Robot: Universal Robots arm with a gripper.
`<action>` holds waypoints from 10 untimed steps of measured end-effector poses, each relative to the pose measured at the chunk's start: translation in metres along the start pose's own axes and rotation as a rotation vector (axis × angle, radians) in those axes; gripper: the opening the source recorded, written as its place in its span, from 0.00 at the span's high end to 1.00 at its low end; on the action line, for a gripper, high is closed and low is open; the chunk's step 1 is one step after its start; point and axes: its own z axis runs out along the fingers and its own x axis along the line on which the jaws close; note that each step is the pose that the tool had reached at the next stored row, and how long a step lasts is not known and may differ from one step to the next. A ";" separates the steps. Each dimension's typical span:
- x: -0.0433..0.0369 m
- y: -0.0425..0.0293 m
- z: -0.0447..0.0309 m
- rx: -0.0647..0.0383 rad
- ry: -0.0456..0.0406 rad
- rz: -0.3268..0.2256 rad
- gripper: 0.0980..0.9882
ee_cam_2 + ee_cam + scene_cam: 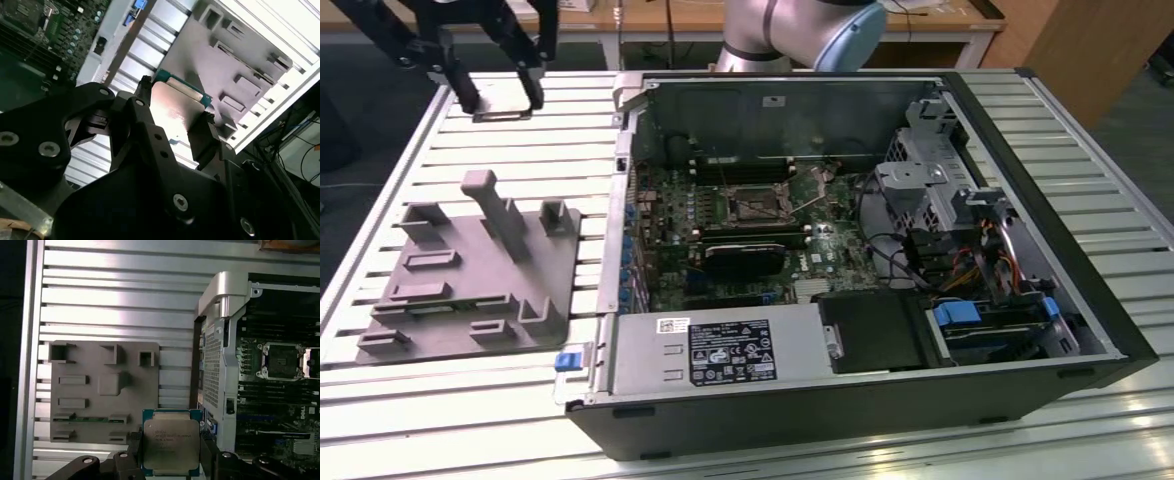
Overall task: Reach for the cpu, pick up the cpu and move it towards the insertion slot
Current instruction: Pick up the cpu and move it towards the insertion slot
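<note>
You saw gripper point(171, 440) clamped on cpu point(171, 446): small flat square, shiny silver top, green edge, tiny print on it.

Your arm point(774, 30): silver-grey tube, pale blue joint cap point(854, 35). Your gripper point(176, 100): matte black linked fingers point(200, 140), silver screws point(180, 201) at pivots.

Slatted metal counter point(440, 420) carries two items directly: grey plastic fixture point(467, 290) lying flat, and open computer case point(854, 400), fixture just beside case at its 9 o'clock in exterior view.
</note>
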 end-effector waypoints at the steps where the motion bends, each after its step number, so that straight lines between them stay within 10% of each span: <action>1: -0.0048 -0.0001 0.0000 0.000 0.0002 0.000 0.50; 10: -0.0456 -0.0013 0.0008 0.000 0.0009 0.000 0.50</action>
